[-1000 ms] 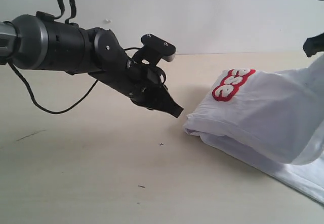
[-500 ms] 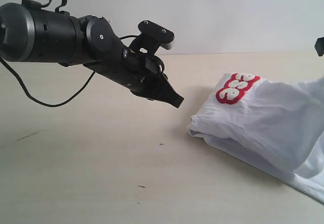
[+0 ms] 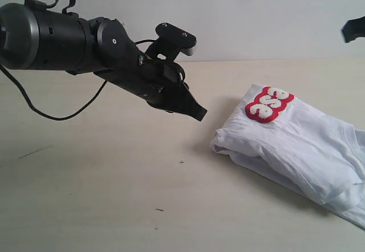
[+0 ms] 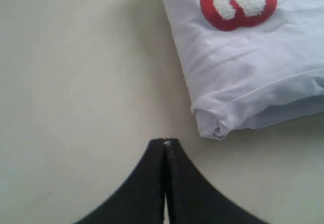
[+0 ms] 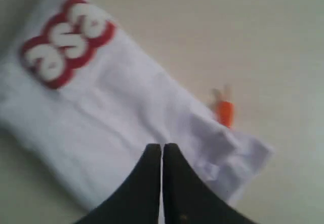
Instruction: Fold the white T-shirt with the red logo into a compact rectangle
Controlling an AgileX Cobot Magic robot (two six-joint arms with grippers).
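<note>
The white T-shirt [image 3: 296,143] lies on the table [image 3: 114,195] folded to a long band, red logo [image 3: 268,104] up at one end; your left pincer [image 3: 199,114] beside it and right pincer [image 5: 162,150] above it are both pressed together, empty, so next you likely grasp an end for a crosswise fold.

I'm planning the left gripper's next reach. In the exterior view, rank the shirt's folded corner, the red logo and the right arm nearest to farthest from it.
From the left gripper:
1. folded corner of the white T-shirt, just below-right of the tips.
2. red logo, further right, on the shirt's top.
3. right arm, at the top right edge.
</note>
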